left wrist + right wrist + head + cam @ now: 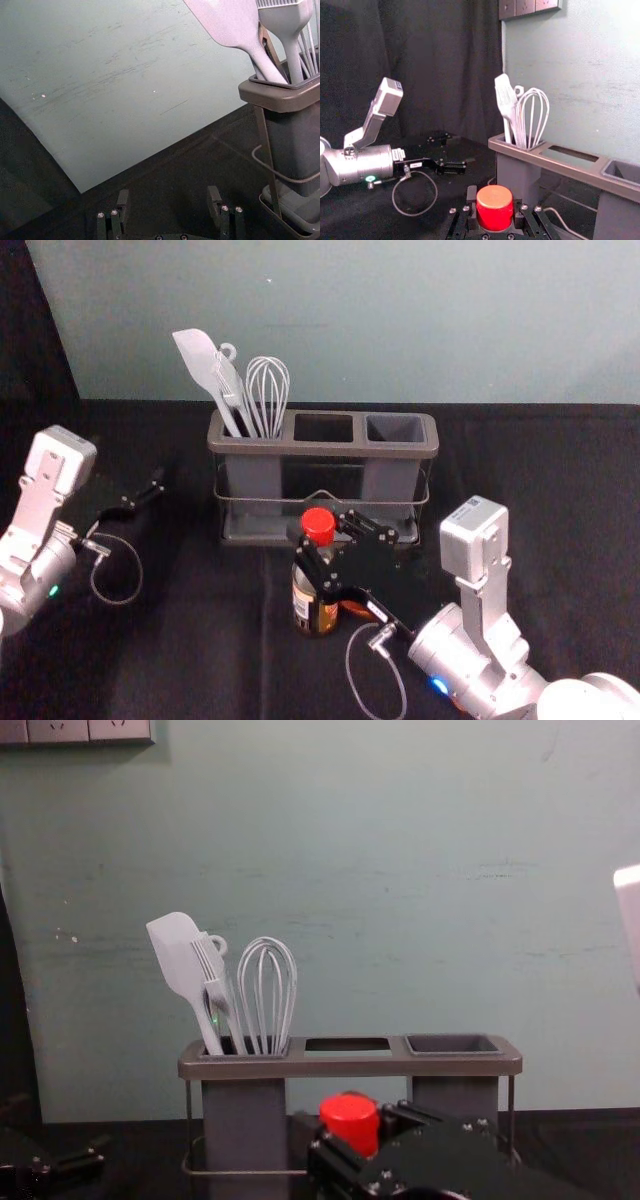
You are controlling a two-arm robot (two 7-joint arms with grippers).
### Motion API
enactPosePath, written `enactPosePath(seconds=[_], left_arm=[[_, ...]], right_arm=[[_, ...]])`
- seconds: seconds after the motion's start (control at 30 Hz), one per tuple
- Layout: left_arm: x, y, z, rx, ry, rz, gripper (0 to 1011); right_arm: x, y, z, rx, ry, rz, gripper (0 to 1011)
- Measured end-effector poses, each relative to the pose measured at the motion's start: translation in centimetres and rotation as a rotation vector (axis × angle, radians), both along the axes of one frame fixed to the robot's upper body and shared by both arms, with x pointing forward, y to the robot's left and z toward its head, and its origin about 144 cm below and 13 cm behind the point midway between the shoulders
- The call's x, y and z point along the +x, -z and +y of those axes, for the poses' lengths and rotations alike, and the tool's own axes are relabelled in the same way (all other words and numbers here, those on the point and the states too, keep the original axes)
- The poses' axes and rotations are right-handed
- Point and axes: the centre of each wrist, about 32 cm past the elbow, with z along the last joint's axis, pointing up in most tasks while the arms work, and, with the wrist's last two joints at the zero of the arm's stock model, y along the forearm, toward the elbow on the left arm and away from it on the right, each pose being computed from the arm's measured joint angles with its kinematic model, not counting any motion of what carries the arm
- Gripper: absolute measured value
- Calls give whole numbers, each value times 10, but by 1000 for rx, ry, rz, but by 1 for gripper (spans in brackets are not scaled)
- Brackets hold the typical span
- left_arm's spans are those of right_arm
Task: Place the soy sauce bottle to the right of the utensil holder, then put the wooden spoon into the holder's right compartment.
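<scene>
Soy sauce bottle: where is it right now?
In the head view, the bottle is in the right gripper, before the middle of the holder.

Head view looking down, utensil holder (325,449) mid-frame, chest view lower, level, nearer, wrist views close, slanted, holder's left end shared by all four

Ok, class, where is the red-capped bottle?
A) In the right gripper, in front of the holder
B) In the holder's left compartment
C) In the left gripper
A: the right gripper has the bottle between its fingers near the red cap, in front of the holder.
</scene>
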Motion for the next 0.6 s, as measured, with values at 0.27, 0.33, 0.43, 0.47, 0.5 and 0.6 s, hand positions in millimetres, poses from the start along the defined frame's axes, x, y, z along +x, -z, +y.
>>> enactPosePath(seconds=[0.27, 0.33, 0.43, 0.47, 0.5, 0.6], left_arm=[[0, 0, 0, 0, 0, 0, 1000], [0, 0, 0, 0, 0, 0, 1000], [0, 0, 0, 0, 0, 0, 1000], [0, 0, 0, 0, 0, 0, 1000], [0, 0, 0, 0, 0, 0, 1000], [0, 0, 0, 0, 0, 0, 1000]], right_arm=[[-2, -10, -4, 39, -15, -13, 392], [-3, -14, -6, 47, -17, -17, 392], [-6, -19, -12, 53, -14, -27, 392], [-6, -20, -14, 58, -10, -28, 390], [-7, -22, -19, 68, 0, -28, 392], [-9, -25, -28, 81, 13, -30, 392]])
